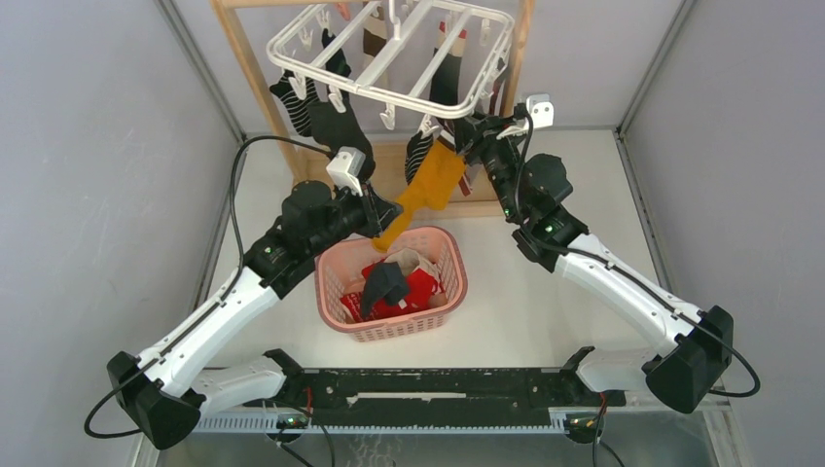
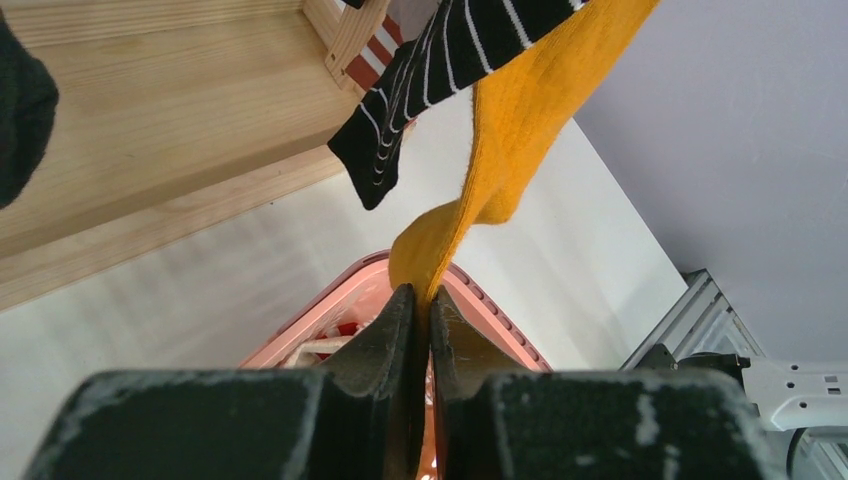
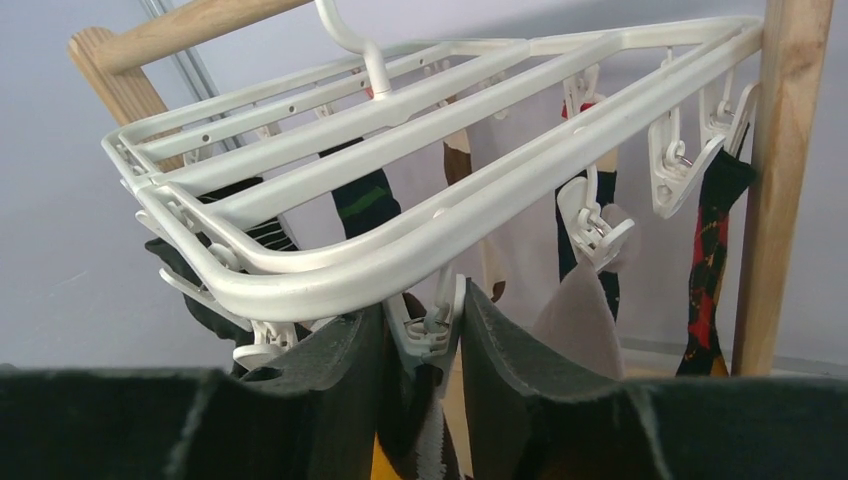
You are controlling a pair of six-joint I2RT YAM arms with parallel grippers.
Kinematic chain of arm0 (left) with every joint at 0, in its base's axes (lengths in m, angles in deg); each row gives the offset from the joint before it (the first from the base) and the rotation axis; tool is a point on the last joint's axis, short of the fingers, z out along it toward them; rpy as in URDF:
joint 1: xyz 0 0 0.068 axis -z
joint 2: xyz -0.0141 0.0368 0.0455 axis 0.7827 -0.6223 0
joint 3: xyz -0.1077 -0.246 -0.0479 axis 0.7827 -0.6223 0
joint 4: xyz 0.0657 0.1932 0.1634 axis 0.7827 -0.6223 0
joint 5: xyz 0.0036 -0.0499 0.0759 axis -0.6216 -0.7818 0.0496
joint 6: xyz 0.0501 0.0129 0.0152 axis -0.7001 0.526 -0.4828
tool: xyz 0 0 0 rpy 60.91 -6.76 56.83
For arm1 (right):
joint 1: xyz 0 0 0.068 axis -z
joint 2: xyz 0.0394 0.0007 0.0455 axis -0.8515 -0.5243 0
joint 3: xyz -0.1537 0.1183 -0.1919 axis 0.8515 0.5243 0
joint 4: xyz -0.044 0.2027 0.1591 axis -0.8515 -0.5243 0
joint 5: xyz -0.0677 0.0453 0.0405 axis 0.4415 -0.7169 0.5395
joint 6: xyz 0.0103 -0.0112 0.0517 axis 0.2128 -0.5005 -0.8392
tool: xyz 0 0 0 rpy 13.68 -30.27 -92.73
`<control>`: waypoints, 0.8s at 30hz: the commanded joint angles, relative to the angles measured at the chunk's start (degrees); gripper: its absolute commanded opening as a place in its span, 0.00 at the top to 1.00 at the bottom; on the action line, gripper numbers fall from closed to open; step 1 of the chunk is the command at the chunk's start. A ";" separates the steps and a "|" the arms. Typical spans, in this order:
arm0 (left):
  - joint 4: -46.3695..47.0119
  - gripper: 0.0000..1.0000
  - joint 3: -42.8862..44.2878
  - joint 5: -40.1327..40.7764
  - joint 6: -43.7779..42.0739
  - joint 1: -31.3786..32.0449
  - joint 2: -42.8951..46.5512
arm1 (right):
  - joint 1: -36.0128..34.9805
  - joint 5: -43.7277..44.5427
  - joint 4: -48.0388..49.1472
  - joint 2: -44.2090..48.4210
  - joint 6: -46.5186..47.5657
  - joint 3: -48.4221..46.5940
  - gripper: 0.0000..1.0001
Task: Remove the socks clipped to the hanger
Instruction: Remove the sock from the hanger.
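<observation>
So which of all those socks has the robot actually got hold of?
The mustard-yellow sock, the only yellow one. The left gripper pinches its lower end above the pink basket; the others hang from the hanger or lie in that basket.

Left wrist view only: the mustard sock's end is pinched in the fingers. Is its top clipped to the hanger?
Observer: Yes, the top view shows the mustard sock hanging from the near rail of the hanger.
Operator: Where is the other arm?
Observer: The right gripper is closing on a white clip at that rail, by the sock's top.
Operator: And the basket contents?
Observer: The pink basket holds a black sock on red ones.
</observation>
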 commanded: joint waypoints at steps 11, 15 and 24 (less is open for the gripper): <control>1.20 0.86 3.24 -1.29 -1.18 0.25 1.88 | -0.32 0.44 2.54 0.45 1.42 -0.08 0.86; 0.56 0.86 3.59 -1.67 -0.98 0.27 2.79 | -0.31 0.42 2.28 0.39 1.35 -0.10 0.86; -1.61 0.86 3.16 -1.16 -1.02 0.22 6.19 | -0.31 0.28 0.77 0.70 1.05 -0.08 0.80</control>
